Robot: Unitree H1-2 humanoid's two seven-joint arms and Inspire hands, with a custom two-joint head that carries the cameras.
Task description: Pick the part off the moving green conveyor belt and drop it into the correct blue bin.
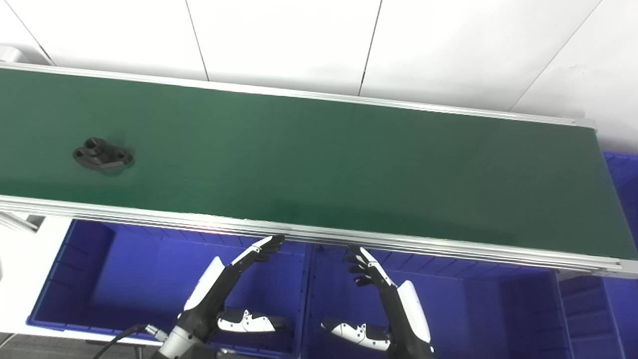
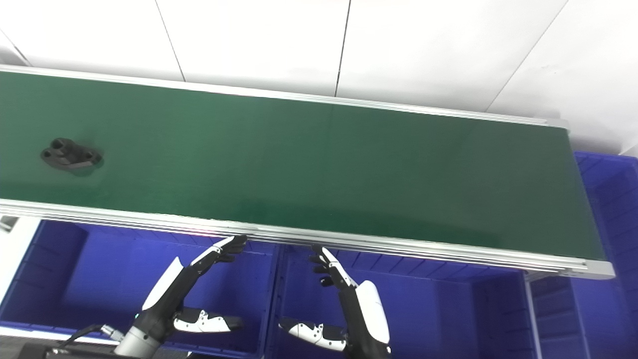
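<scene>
Both of the robot's hands hover near the bottom of the scene, above a row of blue bins and just short of the conveyor's near rail. The left hand (image 1: pixel 227 284) is spread open, fingers stretched out straight toward the rail and thumb splayed to the right; it holds nothing and touches nothing that can be seen. The right hand (image 1: pixel 394 299) is likewise open and empty, its fingers slightly curled at the tips and its thumb pointing left toward the other hand. Beneath the left hand lies the left blue bin (image 1: pixel 75 279); beneath the right hand, the middle blue bin (image 1: pixel 478 309). A further blue bin (image 1: pixel 623 169) shows at the far right, past the belt's end. Beyond the aluminium near rail (image 1: pixel 149 214) stretches the green conveyor belt (image 1: pixel 349 159), running from left to right across the scene. The part (image 1: pixel 102 155), a dark, flat bracket-like piece with holes, lies on the belt's left stretch, well apart from both hands. A white panelled wall (image 1: pixel 299 40) stands behind.
</scene>
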